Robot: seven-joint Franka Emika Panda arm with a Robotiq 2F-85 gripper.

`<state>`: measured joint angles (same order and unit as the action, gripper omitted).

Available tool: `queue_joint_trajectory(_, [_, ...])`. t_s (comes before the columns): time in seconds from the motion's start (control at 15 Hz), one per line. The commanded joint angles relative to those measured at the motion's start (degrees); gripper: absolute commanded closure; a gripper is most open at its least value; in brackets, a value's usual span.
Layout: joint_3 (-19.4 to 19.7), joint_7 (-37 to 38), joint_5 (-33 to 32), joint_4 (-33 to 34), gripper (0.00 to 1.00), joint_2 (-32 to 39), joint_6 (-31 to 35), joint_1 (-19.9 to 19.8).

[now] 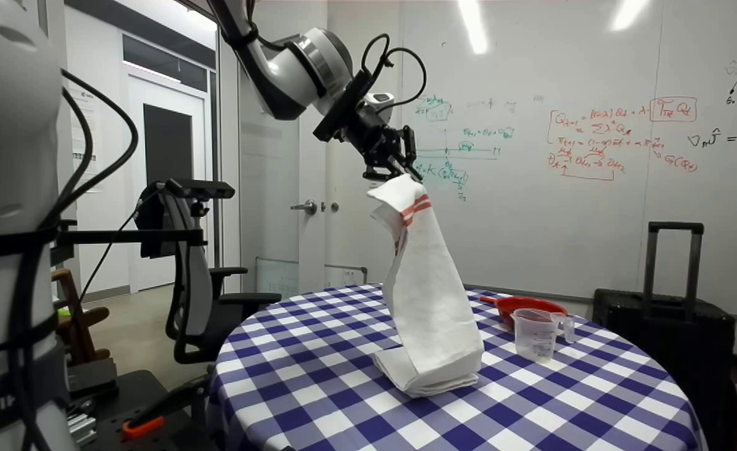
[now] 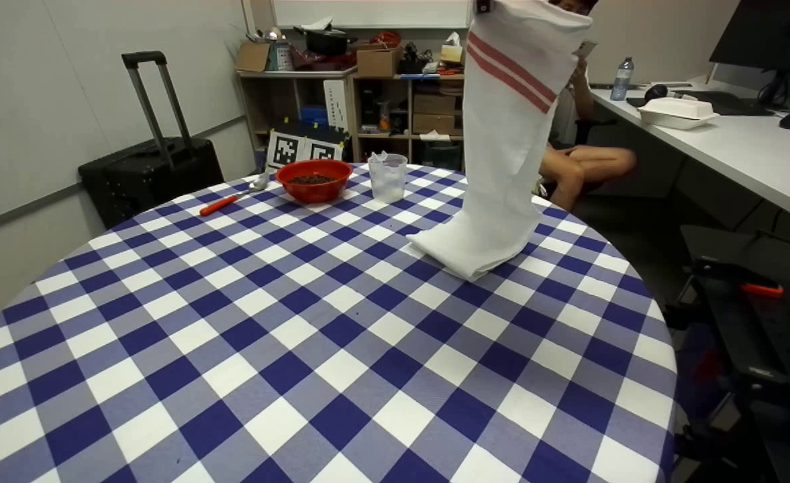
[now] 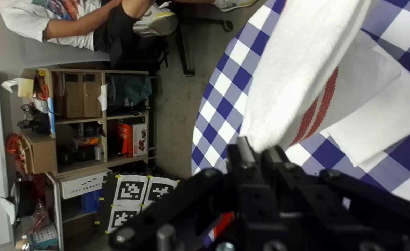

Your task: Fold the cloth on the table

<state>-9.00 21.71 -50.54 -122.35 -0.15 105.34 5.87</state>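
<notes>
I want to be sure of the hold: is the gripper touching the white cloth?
Touching. The wrist view shows it: the white cloth runs in between the fingers and is pinched there.

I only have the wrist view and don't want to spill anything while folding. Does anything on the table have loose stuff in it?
Observer: Yes. In an exterior view, a red bowl on the table holds dark grains.
Operator: Anything upright that I might topple?
Observer: A clear measuring cup stands there, apart from the cloth.
Operator: And how high am I against that cup?
Observer: In an exterior view, the gripper is above the level of the cup's rim.
</notes>
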Motion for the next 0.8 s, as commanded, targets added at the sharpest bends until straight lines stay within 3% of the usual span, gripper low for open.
queue_joint_trajectory(0.0, [0.3, -0.3, 4.8, 6.1, 0.98, 6.6, 3.3, 1.1])
queue_joint_trajectory(0.4, [0.7, -2.0, 12.4, 10.4, 0.98, 14.1, 10.4, 2.2])
queue_joint_trajectory(0.73, [1.3, -4.9, 18.0, 10.2, 0.98, 18.0, 15.4, 2.1])
